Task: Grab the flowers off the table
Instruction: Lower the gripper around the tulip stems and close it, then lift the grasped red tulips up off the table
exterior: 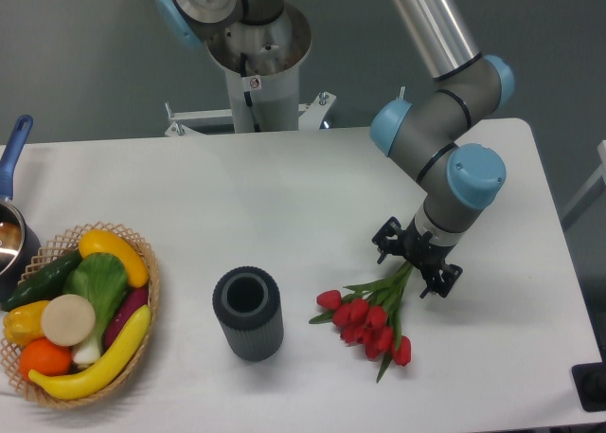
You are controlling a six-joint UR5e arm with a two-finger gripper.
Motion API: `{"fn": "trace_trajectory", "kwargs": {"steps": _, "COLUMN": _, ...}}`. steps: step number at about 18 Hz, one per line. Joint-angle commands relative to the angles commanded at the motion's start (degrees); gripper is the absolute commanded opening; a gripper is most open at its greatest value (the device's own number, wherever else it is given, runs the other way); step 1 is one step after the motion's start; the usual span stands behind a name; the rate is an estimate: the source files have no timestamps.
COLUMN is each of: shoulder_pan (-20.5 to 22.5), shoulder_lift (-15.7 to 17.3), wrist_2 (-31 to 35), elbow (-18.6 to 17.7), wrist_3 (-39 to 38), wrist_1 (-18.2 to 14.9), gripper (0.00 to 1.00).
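Flowers (371, 321) lying on the white table (284, 196), right of centre near the front edge, red buds fanning toward the front and the green stems running up and to the right. Gripper (415, 266) reaching down over the stem end, black fingers (388, 236) straddling the stems on either side; not possible to tell whether actually clamping or only bracketing them. Buds resting on the tabletop. Standing just left of the buds, apart from them, a dark ribbed cylinder (248, 313), upright with its hollow top showing. Sitting at the far left front, a wicker basket (147, 262) holding yellow bananas, an orange, a cucumber, a leafy green vegetable with a white stalk and an aubergine. Peeking in behind the basket at the left edge, a pot with a blue handle (16, 158).
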Motion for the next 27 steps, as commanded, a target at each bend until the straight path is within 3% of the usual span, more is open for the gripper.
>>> {"fn": "trace_trajectory", "kwargs": {"steps": 5, "shoulder_pan": -0.09, "shoulder_lift": 0.09, "wrist_2": 0.0, "elbow": -0.18, "wrist_3": -0.09, "wrist_1": 0.18, "gripper": 0.64}}
{"fn": "trace_trajectory", "kwargs": {"steps": 8, "shoulder_pan": -0.09, "shoulder_lift": 0.17, "wrist_2": 0.0, "elbow": -0.18, "wrist_3": -1.57, "wrist_1": 0.26, "gripper": 0.45}}
{"fn": "trace_trajectory", "kwargs": {"steps": 12, "shoulder_pan": -0.09, "shoulder_lift": 0.26, "wrist_2": 0.0, "elbow": -0.09, "wrist_3": -2.28, "wrist_1": 0.18, "gripper": 0.31}}
{"fn": "trace_trajectory", "kwargs": {"steps": 18, "shoulder_pan": -0.17, "shoulder_lift": 0.44, "wrist_2": -0.09, "elbow": -0.09, "wrist_3": -3.86, "wrist_1": 0.26, "gripper": 0.2}}
{"fn": "trace_trajectory", "kwargs": {"steps": 27, "shoulder_pan": 0.35, "shoulder_lift": 2.02, "wrist_2": -0.26, "elbow": 1.76, "wrist_3": -3.25, "wrist_1": 0.44, "gripper": 0.19}}
